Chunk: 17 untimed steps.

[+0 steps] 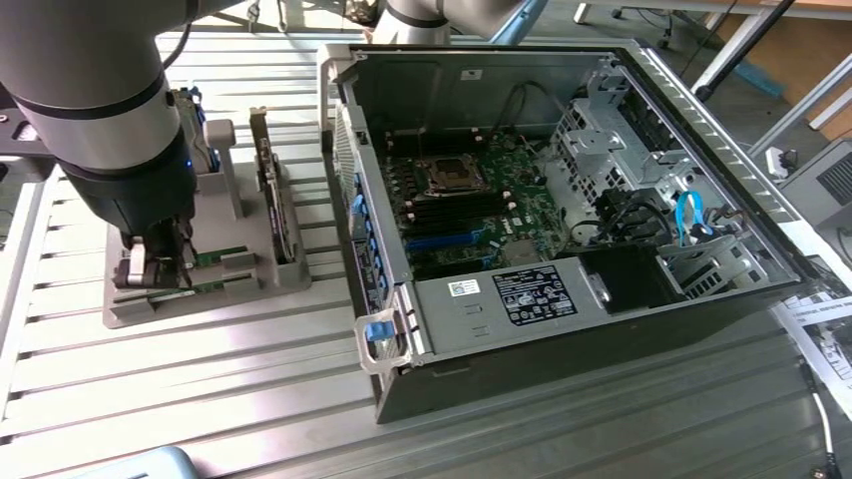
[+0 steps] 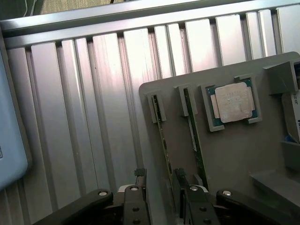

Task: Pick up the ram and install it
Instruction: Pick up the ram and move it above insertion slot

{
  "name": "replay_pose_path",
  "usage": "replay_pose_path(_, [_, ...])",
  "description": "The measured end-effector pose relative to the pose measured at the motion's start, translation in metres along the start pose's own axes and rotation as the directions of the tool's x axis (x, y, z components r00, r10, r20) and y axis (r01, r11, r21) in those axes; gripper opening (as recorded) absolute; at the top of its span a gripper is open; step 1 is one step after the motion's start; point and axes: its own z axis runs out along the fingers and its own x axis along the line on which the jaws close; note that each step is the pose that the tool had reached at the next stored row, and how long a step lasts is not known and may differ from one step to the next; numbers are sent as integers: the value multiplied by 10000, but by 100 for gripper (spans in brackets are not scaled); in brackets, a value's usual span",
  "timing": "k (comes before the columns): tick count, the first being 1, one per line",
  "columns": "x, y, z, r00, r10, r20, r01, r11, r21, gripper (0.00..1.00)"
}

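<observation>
Table [image 2: 93, 117]: ribbed metal, bearing a grey holder [image 2: 234, 154].
Gripper [image 2: 161, 180]: partly open, straddling the ram [image 2: 161, 136], gripping nothing.

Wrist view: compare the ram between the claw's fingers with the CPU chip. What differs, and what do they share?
The ram is long, narrow, green; the CPU chip is square, silver-topped. The ram stands on edge in a slot; the CPU chip lies flat. The open claw straddles the ram, not the CPU chip. Both sit on the grey tray.
</observation>
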Motion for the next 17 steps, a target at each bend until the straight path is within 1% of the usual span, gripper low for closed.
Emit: replay_pose_path(17, [0, -3, 109, 10000, -11, 0, 11, 10000, 0, 36])
